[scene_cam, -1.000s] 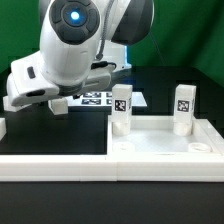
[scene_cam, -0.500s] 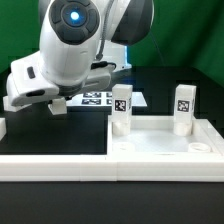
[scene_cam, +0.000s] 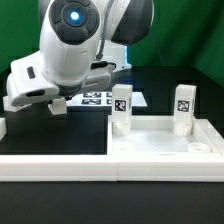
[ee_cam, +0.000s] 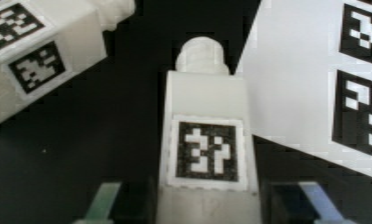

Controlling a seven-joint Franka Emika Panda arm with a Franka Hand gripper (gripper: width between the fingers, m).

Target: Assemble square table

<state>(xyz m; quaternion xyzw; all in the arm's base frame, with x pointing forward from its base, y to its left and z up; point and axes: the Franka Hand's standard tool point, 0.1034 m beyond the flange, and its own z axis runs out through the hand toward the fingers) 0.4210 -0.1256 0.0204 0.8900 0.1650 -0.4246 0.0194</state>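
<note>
The white square table top [scene_cam: 165, 150] lies at the exterior view's right. Two white tagged legs stand upright in its far corners [scene_cam: 121, 109] [scene_cam: 183, 108]. In the wrist view a third leg [ee_cam: 206, 125] lies on the black surface, tag up, between my fingers [ee_cam: 108, 202]. My gripper [ee_cam: 208, 198] is closed on that leg. A fourth tagged leg [ee_cam: 50, 50] lies slanted beside it. In the exterior view the arm [scene_cam: 65, 50] hides only the slanted leg.
The marker board [ee_cam: 334, 85] lies close beside the leg between my fingers; it also shows behind the arm in the exterior view [scene_cam: 100, 97]. A long white bar [scene_cam: 55, 165] edges the front of the black surface. A small white piece [scene_cam: 2, 128] sits at the exterior view's left edge.
</note>
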